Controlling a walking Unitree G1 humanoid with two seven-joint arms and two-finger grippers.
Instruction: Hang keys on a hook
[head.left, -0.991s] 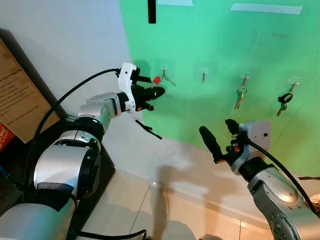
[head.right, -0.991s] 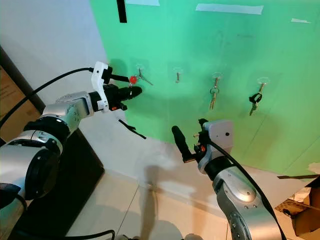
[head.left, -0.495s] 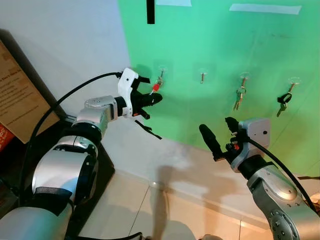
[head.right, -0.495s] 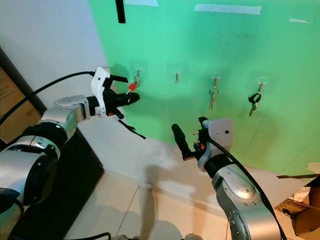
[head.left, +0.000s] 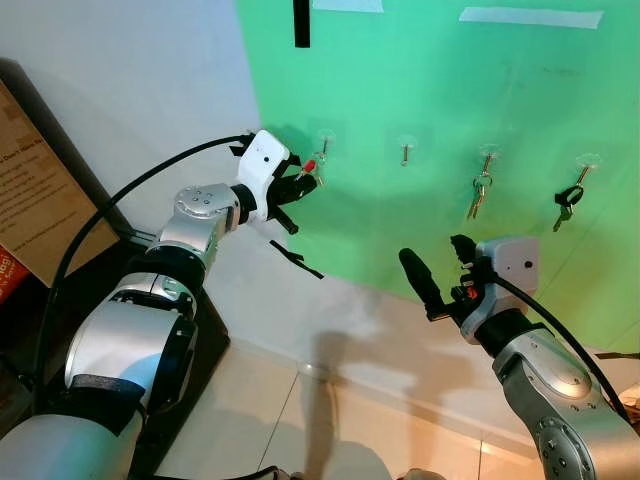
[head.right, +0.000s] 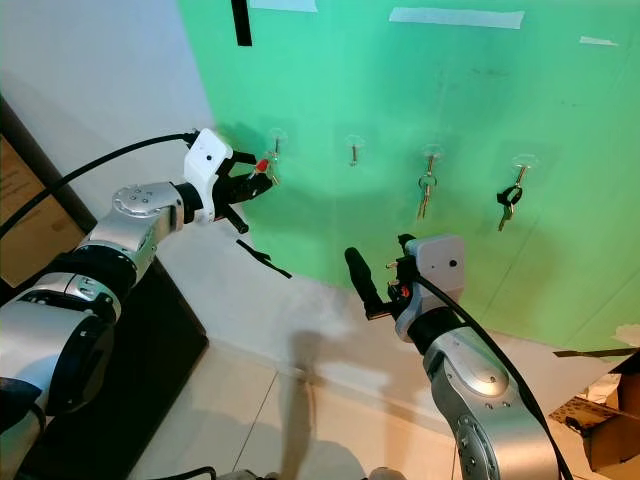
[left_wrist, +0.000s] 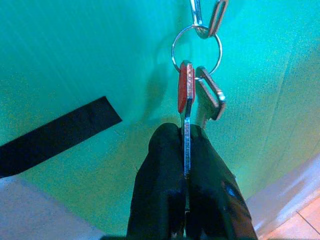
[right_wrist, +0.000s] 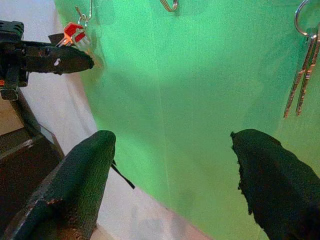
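Green board (head.left: 440, 80) covering the wall ahead, white wall (head.left: 130, 70) to its left, a pale skirting strip below, then beige floor tiles (head.left: 330, 430) with dark joints. Black vertical tape strip (head.left: 303, 22) at the board's top, pale tape patch (head.left: 532, 16) further right. Four clear hooks in a row across the board: leftmost hook (head.left: 325, 138), a bare second hook (head.left: 406, 148), a third carrying silver keys (head.left: 481, 192), a fourth carrying dark keys (head.left: 569, 201). Black cabinet (head.left: 60, 300) at lower left, brown cardboard sign (head.left: 30, 190) leaning on it; cardboard box (head.right: 610, 410) at lower right on the floor. Left gripper (head.left: 305, 181) raised to the leftmost hook, both black fingers (left_wrist: 165, 200) pressed together on the blade of the red-headed key (left_wrist: 186, 95), pinching it edge-on. Key ring (left_wrist: 196, 49) looped through the metal hook (left_wrist: 206, 17) above, a second silver key (left_wrist: 210, 100) dangling beside the red one, so the bunch hangs from the leftmost hook while held at its lower end. Short black tape strip (head.left: 296, 258) stuck on the wall below the left gripper. Right gripper (head.left: 437, 270) held lower and well apart from the board, fingers (right_wrist: 80, 185) spread wide, gripping nothing, pointed toward the board between the hooks.
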